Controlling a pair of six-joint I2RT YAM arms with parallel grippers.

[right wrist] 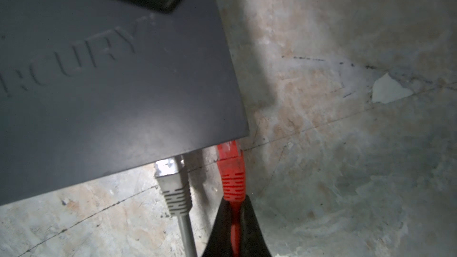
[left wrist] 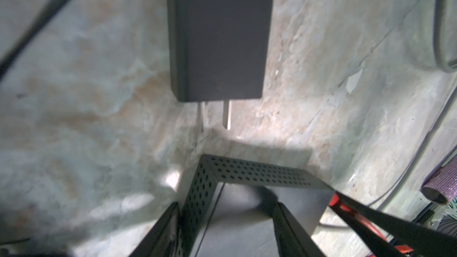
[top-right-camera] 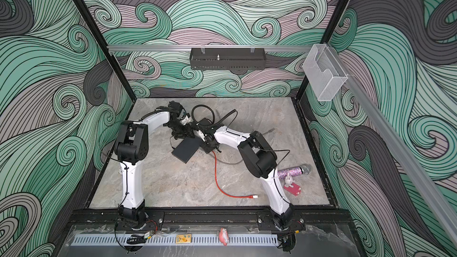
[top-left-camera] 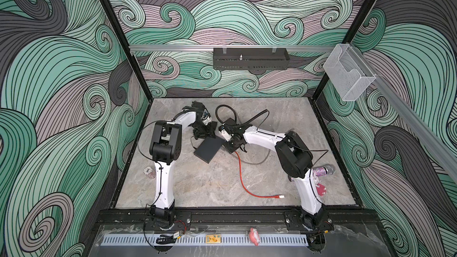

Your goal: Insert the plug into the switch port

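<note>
Left arm [top-left-camera: 163,142] and right arm [top-left-camera: 294,154] bent inward, left fingers [left wrist: 163,233] parted, right fingers [right wrist: 253,231] clamped on red cable [right wrist: 235,233].

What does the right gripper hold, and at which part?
The right gripper pinches the red cable just behind the boot of the red plug.

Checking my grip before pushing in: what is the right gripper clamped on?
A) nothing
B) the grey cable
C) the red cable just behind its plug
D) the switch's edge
C: in the right wrist view the right gripper pinches the red cable just behind the red plug at the switch.
</note>
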